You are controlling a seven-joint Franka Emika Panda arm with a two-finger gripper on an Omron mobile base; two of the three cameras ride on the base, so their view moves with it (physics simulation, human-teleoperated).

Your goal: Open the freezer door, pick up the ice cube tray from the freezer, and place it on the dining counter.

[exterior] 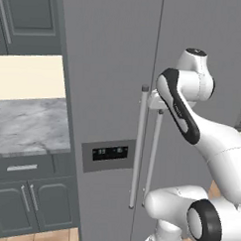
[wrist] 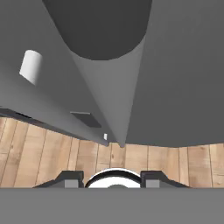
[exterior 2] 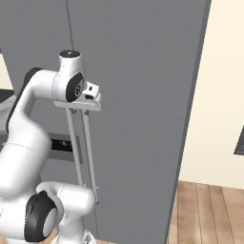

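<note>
Grey fridge fronts fill the kitchen wall. On the freezer door (exterior: 111, 92), closed, the gripper (exterior: 155, 100) sits at the top of its bar handle (exterior: 137, 148); whether its fingers clasp it I cannot tell. Door-opening is underway; next comes a small move down along the handle.

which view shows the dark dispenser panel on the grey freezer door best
The left base view: the dark rectangular dispenser panel faces the camera unobstructed. The right base view catches a sliver beside the white arm; the hand view shows it small and foreshortened.
</note>
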